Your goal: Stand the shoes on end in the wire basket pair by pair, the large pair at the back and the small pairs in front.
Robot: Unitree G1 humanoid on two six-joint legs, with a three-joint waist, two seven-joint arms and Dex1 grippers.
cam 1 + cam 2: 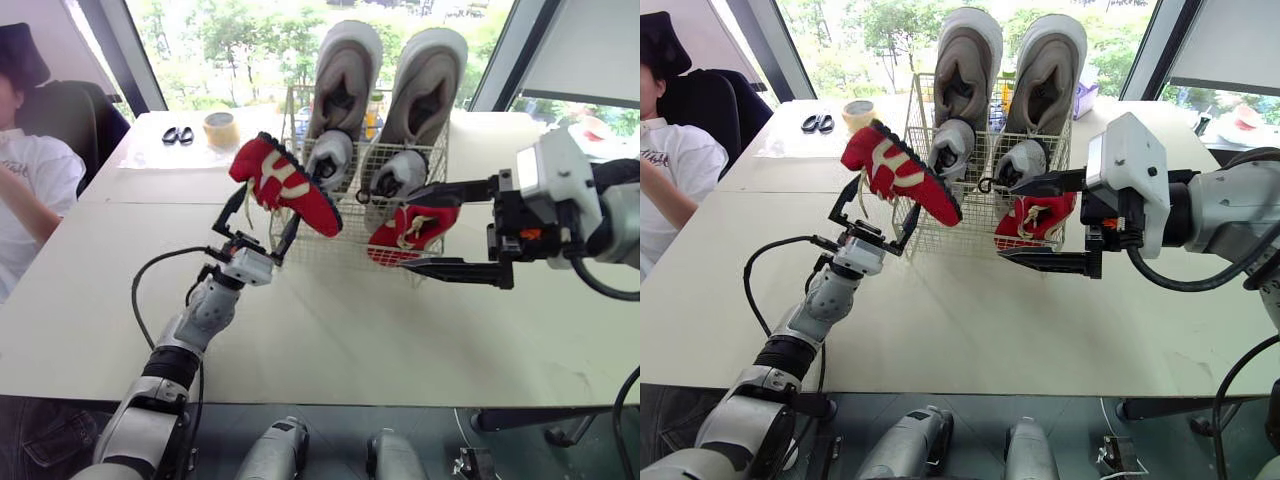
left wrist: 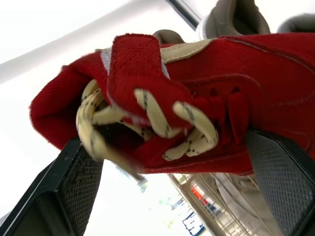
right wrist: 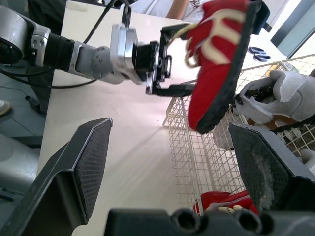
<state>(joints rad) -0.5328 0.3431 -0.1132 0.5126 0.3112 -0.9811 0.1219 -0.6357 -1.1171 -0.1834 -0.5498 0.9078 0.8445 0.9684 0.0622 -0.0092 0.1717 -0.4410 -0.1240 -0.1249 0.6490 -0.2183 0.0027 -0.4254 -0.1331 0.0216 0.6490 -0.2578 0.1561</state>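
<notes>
Head view: left gripper (image 1: 262,222) clamps a tilted red suede shoe (image 1: 285,185) just left-front of the wire basket (image 1: 345,245); right gripper (image 1: 412,228) spread wide at its right front | in basket: big grey shoes (image 1: 345,70) upright at back, small white pair (image 1: 330,160) before them, second red shoe (image 1: 415,235) front right; tape roll (image 1: 220,130) behind-left | left wrist: cream laces (image 2: 152,115) between ribbed black pads (image 2: 78,191) | right wrist: textured pads (image 3: 93,162) far apart, facing the basket's mesh.

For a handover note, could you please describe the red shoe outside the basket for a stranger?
On the white table stands a wire basket of shoes. At its left, the left pincer holds a red shoe with cream laces aloft; its twin sits inside the basket.
</notes>
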